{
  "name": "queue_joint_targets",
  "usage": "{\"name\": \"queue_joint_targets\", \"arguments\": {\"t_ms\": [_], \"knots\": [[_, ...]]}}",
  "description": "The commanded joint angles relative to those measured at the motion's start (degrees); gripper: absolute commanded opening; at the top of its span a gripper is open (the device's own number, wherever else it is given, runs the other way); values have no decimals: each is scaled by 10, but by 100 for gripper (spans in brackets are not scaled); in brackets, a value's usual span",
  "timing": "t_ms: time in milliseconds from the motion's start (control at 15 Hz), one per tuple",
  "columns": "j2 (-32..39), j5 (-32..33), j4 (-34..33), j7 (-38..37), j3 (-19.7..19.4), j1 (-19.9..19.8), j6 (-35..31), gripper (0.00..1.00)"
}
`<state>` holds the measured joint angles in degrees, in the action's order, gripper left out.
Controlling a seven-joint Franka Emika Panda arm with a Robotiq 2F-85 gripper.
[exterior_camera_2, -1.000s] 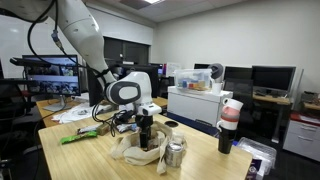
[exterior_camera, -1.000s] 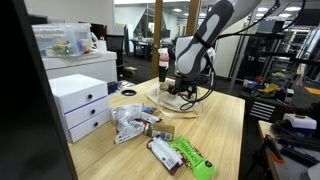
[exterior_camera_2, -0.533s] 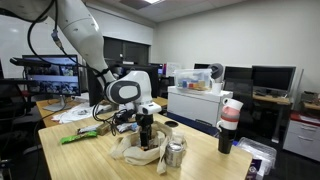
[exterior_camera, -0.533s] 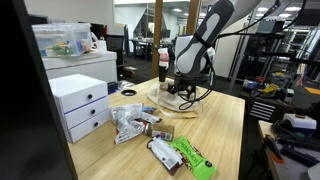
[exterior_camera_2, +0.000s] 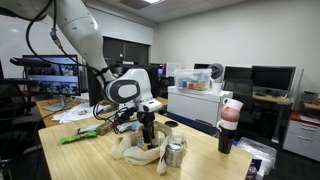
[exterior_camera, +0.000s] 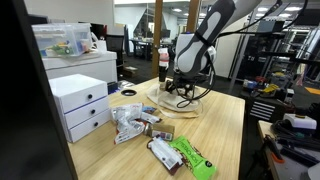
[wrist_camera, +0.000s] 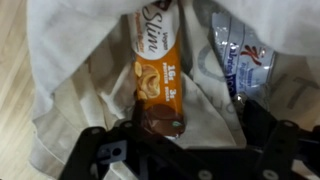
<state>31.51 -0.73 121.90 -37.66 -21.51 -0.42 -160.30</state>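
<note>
Snack bar (wrist_camera: 158,85), orange wrapper, lies lengthwise inside a beige cloth bag (wrist_camera: 70,95), its near end right under the tool (wrist_camera: 182,142). Judgement: a clean grip wants the fingers squared across the bar's narrow width, low enough to catch the wrapper but not the bag's folds. Tool fingers stand wide apart either side of the bar, clamping nothing; contact with the cloth cannot be told. Silver packet (wrist_camera: 235,55) just beside the bar. Farther out, the bag rests on the wooden surface (exterior_camera: 222,128); green packet (exterior_camera: 190,155) well apart.
</note>
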Motion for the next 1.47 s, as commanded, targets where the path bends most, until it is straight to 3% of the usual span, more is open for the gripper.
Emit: {"name": "queue_joint_targets", "arguments": {"t_ms": [0,333,733,1067,1400], "knots": [[-27,-17,39,-10,-3,8,-44,100],[-34,-38,70,-16,-10,23,-74,100],[-44,-60,120,-76,-42,75,-115,100],[-42,-61,133,-156,-84,118,-67,100],[-41,-47,124,-218,-88,115,-2,100]]}}
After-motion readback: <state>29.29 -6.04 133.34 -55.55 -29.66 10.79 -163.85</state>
